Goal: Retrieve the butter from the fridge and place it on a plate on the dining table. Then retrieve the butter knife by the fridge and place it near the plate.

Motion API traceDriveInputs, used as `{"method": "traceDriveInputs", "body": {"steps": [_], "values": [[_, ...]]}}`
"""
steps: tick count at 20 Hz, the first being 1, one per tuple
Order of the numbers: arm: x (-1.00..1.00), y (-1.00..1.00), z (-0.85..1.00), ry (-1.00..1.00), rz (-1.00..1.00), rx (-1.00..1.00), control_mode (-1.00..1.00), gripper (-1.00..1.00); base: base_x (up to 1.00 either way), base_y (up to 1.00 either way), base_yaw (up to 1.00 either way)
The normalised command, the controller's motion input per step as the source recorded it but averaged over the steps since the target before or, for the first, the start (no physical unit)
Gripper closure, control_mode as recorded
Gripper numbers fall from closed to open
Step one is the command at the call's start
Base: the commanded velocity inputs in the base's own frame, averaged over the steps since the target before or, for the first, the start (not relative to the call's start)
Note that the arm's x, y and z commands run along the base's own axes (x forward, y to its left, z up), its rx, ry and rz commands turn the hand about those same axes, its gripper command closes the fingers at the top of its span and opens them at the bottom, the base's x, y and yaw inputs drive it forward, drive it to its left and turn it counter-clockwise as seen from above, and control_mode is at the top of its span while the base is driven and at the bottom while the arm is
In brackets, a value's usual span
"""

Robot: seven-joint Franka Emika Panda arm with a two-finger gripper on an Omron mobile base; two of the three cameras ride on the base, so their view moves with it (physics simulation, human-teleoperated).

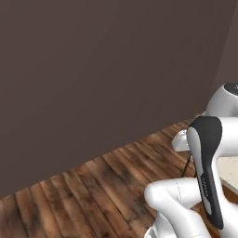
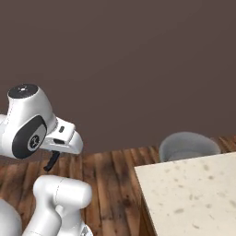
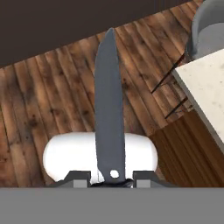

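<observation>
The butter knife is gripped by its handle in the clenched fingers, blade pointing ahead over the floor; the carry is underway; the tabletop, off to their side, must be reached next.

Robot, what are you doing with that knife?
The robot arm is carrying the butter knife, pinched at its handle end between the gripper fingers, with the blade sticking straight out ahead. Below it is wooden floor. A corner of the dining table is close by on one side, with a grey stool beside it. The knife has not been set down yet.
</observation>
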Motion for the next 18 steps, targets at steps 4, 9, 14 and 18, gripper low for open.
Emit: {"method": "traceDriveInputs", "body": {"steps": [4, 9, 14, 18], "values": [[0.00, 0.00, 0.00, 0.00, 0.00, 0.00, 1.00, 1.00, 1.00, 0.41, -0.07], [0.00, 0.00, 0.00, 0.00, 0.00, 0.00, 1.00, 1.00, 1.00, 0.17, -0.30], [0.00, 0.00, 0.00, 0.00, 0.00, 0.00, 1.00, 1.00, 0.85, 0.55, -0.55], [0.00, 0.00, 0.00, 0.00, 0.00, 0.00, 1.00, 1.00, 0.51, 0.61, -0.66]]}}
